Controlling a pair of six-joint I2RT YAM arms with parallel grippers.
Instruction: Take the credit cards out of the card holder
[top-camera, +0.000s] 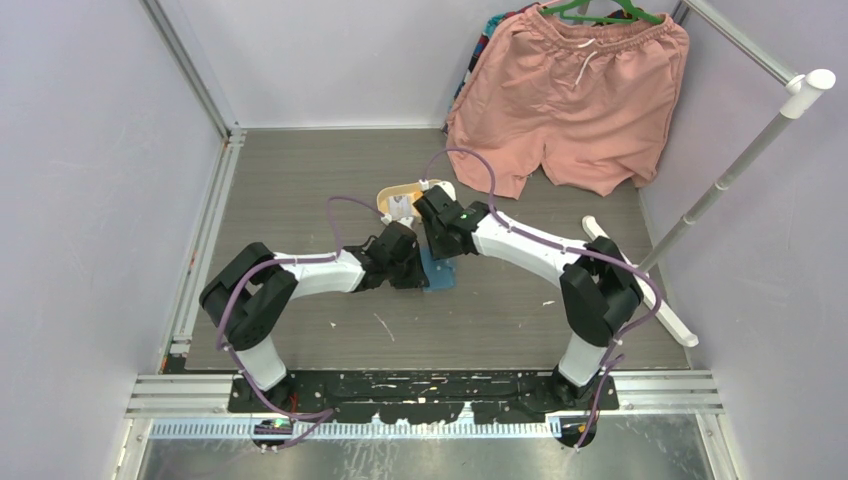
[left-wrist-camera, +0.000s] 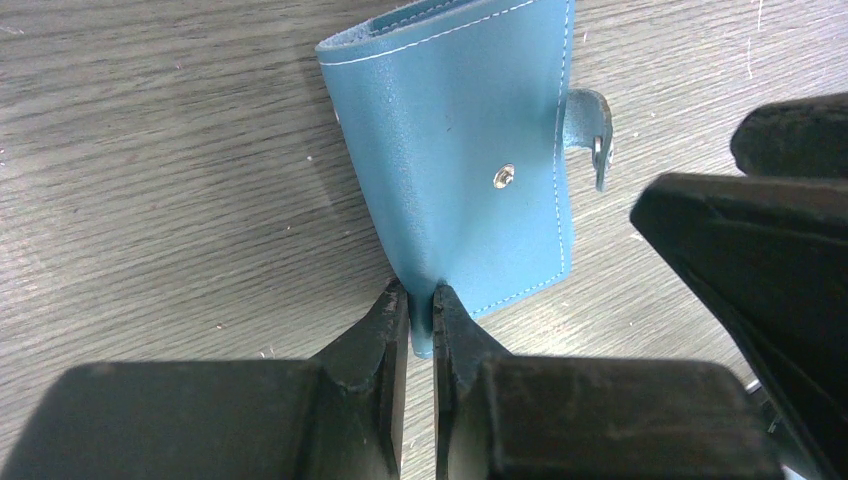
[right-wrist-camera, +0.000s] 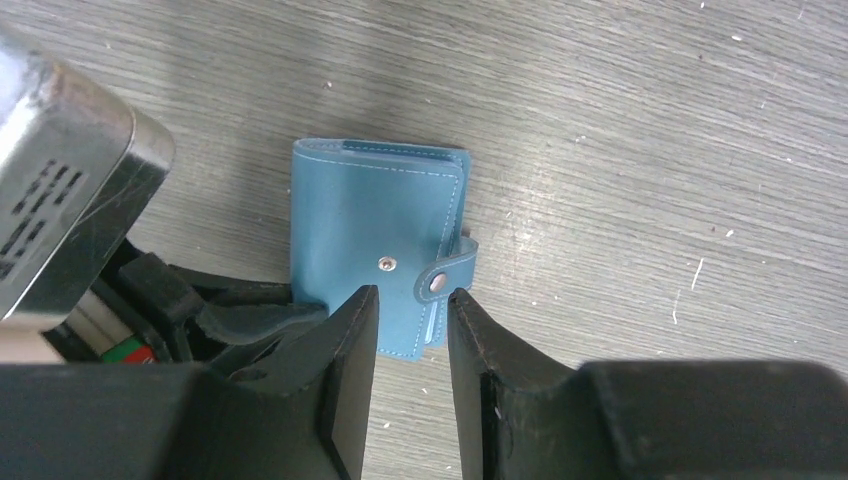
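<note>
The grey wood-grain table (top-camera: 300, 180) takes up the middle of the overhead view, and the card holder (top-camera: 442, 275) lies near its middle, well clear of every table edge. Far behind the holder and to the right hang pink shorts (top-camera: 570, 100). A white rack pole (top-camera: 740, 160) slants well off to its right. Just behind the holder sits a yellow oval tray (top-camera: 385, 197) with something whitish in it, too small to tell.

From above, both arms cover most of the holder; only the wrist cameras show it plainly. The left wrist view has the left gripper (left-wrist-camera: 420, 312) clenched on the holder's near bottom corner, with the leather pinched between its fingertips (left-wrist-camera: 388, 318). The right wrist view has the right gripper (right-wrist-camera: 412, 305) released. Its fingers (right-wrist-camera: 350, 340) stand apart above the holder's lower edge, with the strap (right-wrist-camera: 440, 283) visible in the gap.

The holder is folded shut, its strap loose of the stud (left-wrist-camera: 505, 177), and a light-blue lining shows at one edge. The credit cards cannot be made out.

Bare tabletop lies open in front of the holder and to both sides. The two grippers crowd each other closely over it.
</note>
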